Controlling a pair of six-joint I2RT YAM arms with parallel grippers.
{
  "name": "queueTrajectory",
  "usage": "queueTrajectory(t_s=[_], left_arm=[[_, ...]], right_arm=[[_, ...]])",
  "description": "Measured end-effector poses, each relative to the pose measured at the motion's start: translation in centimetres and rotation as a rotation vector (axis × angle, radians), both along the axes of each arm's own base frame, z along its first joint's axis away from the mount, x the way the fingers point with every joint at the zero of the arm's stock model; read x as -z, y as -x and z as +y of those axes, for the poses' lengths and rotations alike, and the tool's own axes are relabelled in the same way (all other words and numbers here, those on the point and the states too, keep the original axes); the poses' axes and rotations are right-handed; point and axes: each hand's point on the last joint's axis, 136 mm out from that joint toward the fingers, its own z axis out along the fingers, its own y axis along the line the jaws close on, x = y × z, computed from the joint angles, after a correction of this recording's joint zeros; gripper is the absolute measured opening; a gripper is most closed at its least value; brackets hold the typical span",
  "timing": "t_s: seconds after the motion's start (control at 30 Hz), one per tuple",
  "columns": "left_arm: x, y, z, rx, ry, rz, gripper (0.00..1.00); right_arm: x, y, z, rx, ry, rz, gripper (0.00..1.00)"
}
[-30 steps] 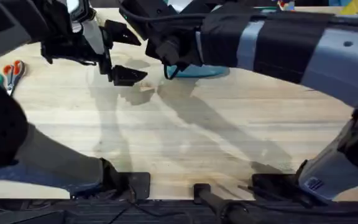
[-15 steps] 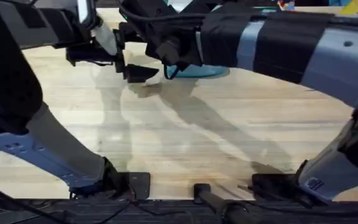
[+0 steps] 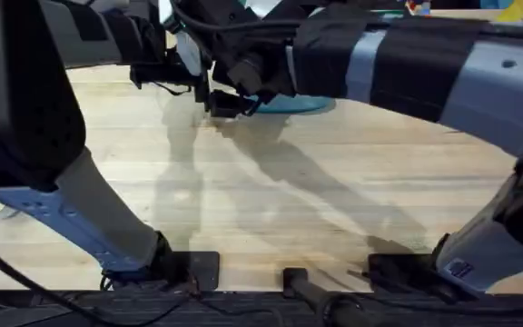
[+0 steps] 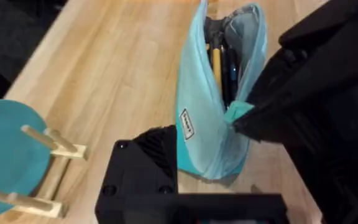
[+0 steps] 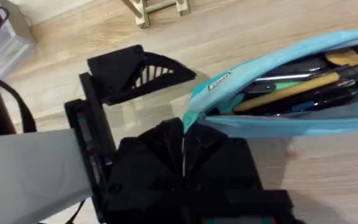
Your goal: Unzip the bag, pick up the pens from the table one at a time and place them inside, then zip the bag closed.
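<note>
Overhead shows both my arms crowded at the far middle of the table [image 3: 316, 200], and that crowding is my main worry. My right gripper [image 5: 184, 140] has its 2 fingers shut on the end tab of the bag [image 5: 278, 87], pinning that end while the mouth gapes. In the left wrist view the bag [image 4: 207, 112] lies on the wood with its zip undone, pens [image 4: 219, 62] and a yellow pencil already inside; no pens lie on the bare wood that I can see, so I judge closing the zip to be what is left.

My left gripper [image 3: 205, 84] hangs just beside the pinched end with its fingers spread, holding nothing. From the right wrist view 1 of its fingers [image 5: 135, 71] sits close by the pouch's corner, near my right fingers.

What could go wrong from here:
- The 2 grippers could knock together, since they work at the same end of the bag.
- I cannot make out the zip pull, so the left fingers may close on loose cloth instead and drag the bag.
- If the right grip slips off the small tab, the bag would slide along with the pull and stay open.
- A pen riding high in the mouth could jam the slider
</note>
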Motion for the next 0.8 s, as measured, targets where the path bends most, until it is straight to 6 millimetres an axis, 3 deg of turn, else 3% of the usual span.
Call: queueTrajectory(t_s=[0.23, 0.3, 0.4, 0.5, 0.6, 0.8], left_arm=[[0.53, 0.25, -0.77, -0.001, -0.025, 0.042, 0.972], [0.65, 0.26, -0.72, -0.007, -0.031, 0.053, 0.795], [0.75, 0.22, -0.67, -0.010, -0.037, 0.056, 0.456], [0.81, 0.17, -0.63, -0.013, -0.041, 0.056, 0.293], [0.97, 0.08, -0.53, -0.018, -0.053, 0.055, 0.068], [1.05, 0.06, -0.50, -0.019, -0.057, 0.056, 0.045]], right_arm=[[0.00, 0.00, 0.00, 0.000, -0.001, 0.000, 0.031], [0.00, 0.00, 0.01, 0.000, -0.001, 0.000, 0.030], [0.00, 0.00, 0.00, 0.000, 0.000, 0.000, 0.029], [0.00, 0.00, 0.00, 0.000, 0.000, 0.000, 0.029], [0.01, 0.02, 0.01, 0.000, 0.000, 0.001, 0.030], [0.03, 0.04, 0.03, -0.002, -0.001, 0.003, 0.030]])
